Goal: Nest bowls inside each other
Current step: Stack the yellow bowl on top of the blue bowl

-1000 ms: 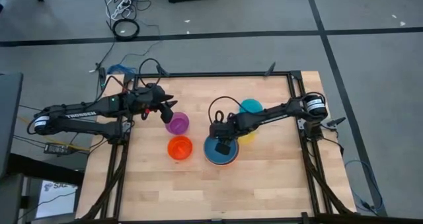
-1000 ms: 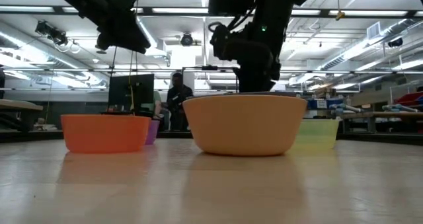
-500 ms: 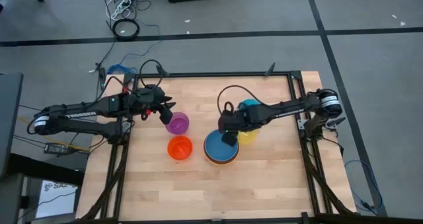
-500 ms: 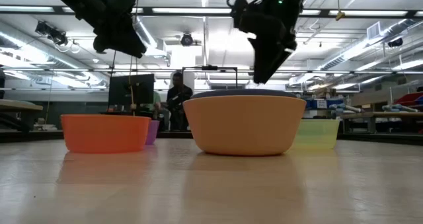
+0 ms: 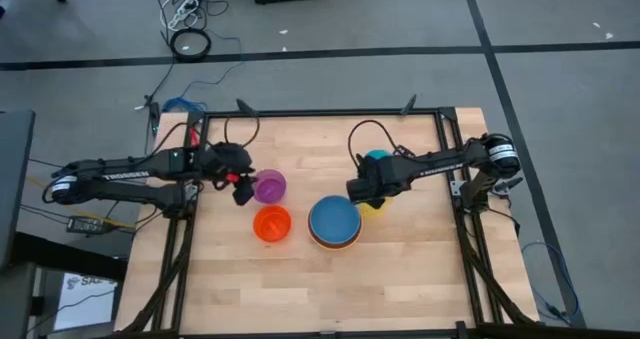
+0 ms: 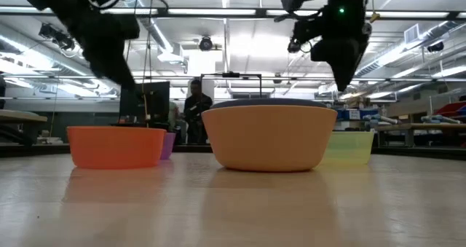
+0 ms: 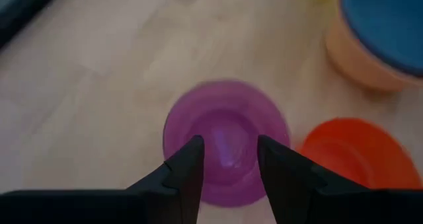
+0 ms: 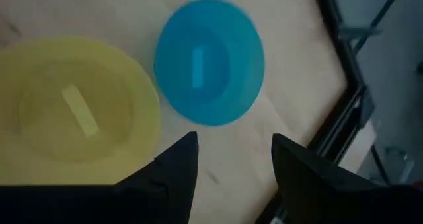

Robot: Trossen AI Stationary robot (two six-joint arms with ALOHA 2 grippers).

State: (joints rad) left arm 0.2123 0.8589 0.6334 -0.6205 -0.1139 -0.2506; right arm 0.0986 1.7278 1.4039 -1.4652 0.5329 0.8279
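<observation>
The blue bowl (image 5: 334, 219) sits nested in the large orange bowl (image 6: 269, 139) near the table's middle. The small red-orange bowl (image 5: 272, 224) and the purple bowl (image 5: 269, 187) stand to its left. The yellow bowl (image 8: 73, 105) and the teal bowl (image 8: 208, 69) stand upright to its right, toward the far side. My left gripper (image 7: 228, 154) is open and hangs above the purple bowl (image 7: 227, 141) at its left side, touching nothing. My right gripper (image 8: 234, 154) is open above the yellow bowl's rim, pointing down toward the two bowls.
A black frame rail (image 8: 344, 65) runs along the table's right edge just beyond the teal bowl. Bare wood (image 5: 330, 289) lies toward the near edge. A person stands in the room beyond the table (image 6: 195, 108).
My right gripper has risen from the blue bowl and gone toward the table's right and far side, over the yellow bowl, turning as it went. The blue bowl stays nested in the orange one. My left gripper has sunk and tipped down toward the purple bowl.
</observation>
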